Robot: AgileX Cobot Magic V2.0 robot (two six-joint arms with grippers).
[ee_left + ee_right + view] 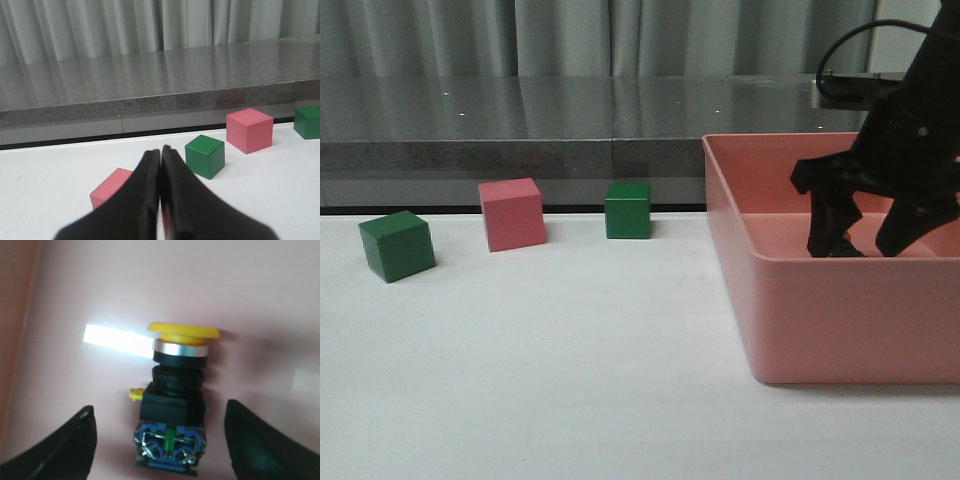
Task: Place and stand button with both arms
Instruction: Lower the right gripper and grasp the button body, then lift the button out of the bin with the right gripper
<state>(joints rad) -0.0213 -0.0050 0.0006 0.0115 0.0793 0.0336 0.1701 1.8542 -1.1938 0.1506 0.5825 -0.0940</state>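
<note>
Looking forward over the white table (570,380): right gripper (875,225) lowered inside the pink bin (820,320) at the right, jaws spread apart, fingers pointing down toward the bin floor, part of the button visible between them from here. Button partly hidden behind the bin wall in this view. Left of the bin, well apart from it, three cubes in a loose row near the table's far edge: green cube (397,245) farthest left, pink cube (512,213) next, second green cube (627,210) nearest the bin. Grey stone ledge (520,130) and pale curtain behind.

From the left wrist: left gripper (160,185) pressed closed, fingers (145,200) touching along their length, holding nothing. Beyond the tips, another pink block (111,187) lying on the table, with the row of cubes farther back.

From the right wrist: button (175,410) lying on the pink bin floor between the two wide-open fingers (55,450), touched by neither. Yellow cap pointing away from the gripper, silver collar and black body behind it, blue contact block nearest the fingertips. Bright strip of reflected light beside the cap.
</note>
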